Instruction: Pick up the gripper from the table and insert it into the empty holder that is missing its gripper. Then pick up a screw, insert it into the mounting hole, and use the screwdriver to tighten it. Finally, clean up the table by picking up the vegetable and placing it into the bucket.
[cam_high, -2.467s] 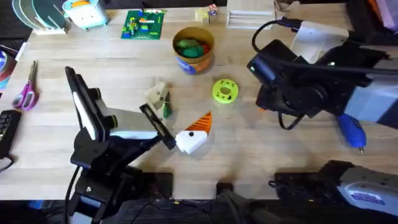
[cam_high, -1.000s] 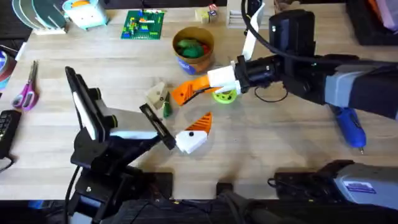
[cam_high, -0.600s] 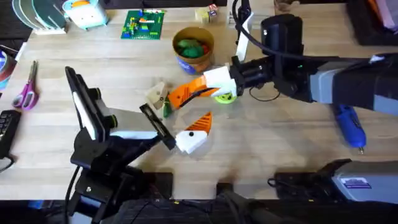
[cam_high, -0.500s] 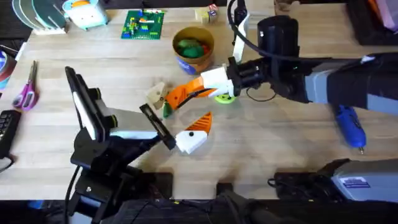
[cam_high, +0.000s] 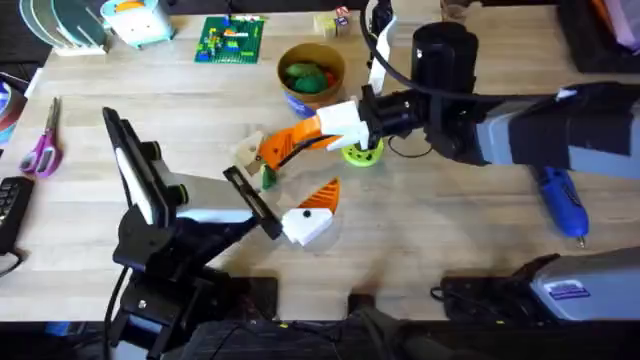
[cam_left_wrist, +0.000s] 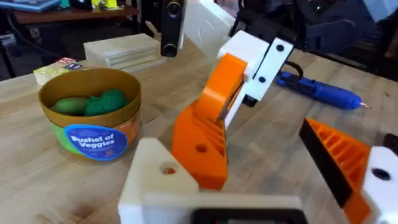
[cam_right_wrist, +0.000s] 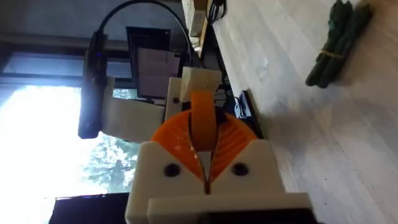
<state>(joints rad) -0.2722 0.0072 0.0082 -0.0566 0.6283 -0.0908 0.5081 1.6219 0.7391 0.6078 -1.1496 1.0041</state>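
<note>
My left gripper (cam_high: 287, 178) rests open on the table. One finger is a bare white holder (cam_high: 249, 152) (cam_left_wrist: 155, 177) with an open screw hole; the other carries an orange pad (cam_left_wrist: 339, 162). My right gripper (cam_high: 272, 150) (cam_right_wrist: 203, 140) reaches across from the right, shut on the small orange gripper (cam_right_wrist: 202, 121), its tip right beside the bare holder. The dark-green vegetable (cam_high: 267, 178) (cam_right_wrist: 339, 43) lies just below that holder. The tan bucket (cam_high: 310, 103) (cam_left_wrist: 90, 140) holds green toys. The blue screwdriver (cam_high: 563, 208) (cam_left_wrist: 317, 90) lies at the right.
A lime-green disc (cam_high: 362, 150) sits partly under the right arm. Purple scissors (cam_high: 42, 145) lie at the far left, a green brick plate (cam_high: 232, 40) and wooden blocks (cam_high: 330, 22) along the back edge. The right arm spans the table's middle right.
The right arm swung in from the right side and moved leftward with the orange piece, ending at the bare holder. The left arm stayed still.
</note>
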